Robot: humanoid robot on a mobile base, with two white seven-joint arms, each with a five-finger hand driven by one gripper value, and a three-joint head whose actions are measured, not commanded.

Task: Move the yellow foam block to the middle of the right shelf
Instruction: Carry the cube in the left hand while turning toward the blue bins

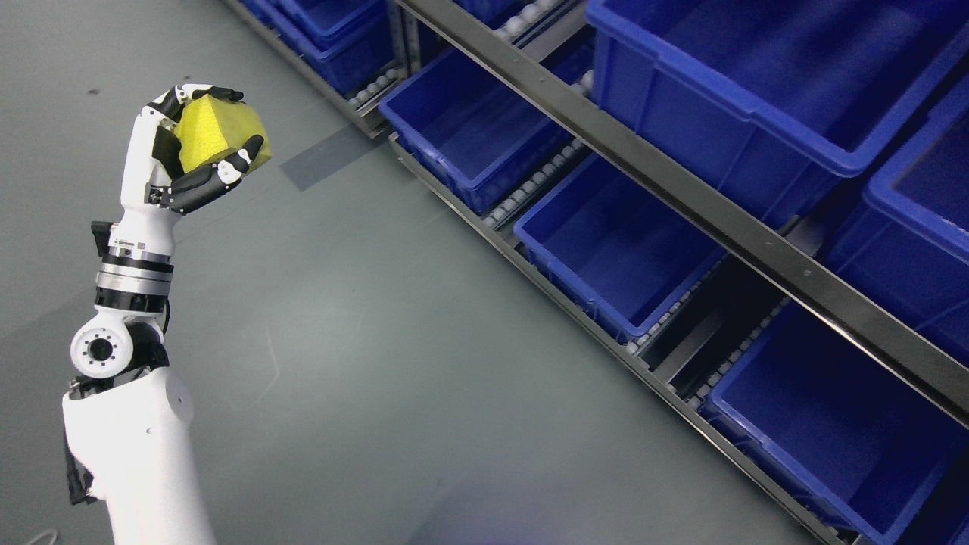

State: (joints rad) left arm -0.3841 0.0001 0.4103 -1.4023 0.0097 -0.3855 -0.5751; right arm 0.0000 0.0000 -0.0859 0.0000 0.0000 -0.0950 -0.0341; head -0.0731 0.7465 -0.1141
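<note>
My left hand (216, 129) is raised at the left of the head view, above the grey floor. Its black fingers (219, 175) are curled around a yellow foam block (216, 135), which sits in the palm. The arm rises from the lower left. The hand is well to the left of the shelving rack (681, 189), apart from it. The right arm is not in view.
The rack runs diagonally from top centre to lower right, with roller tracks and several empty blue bins, among them one on the lower level (469, 129), one beside it (613, 242) and a large upper bin (757, 83). Grey floor (378, 341) lies between arm and rack.
</note>
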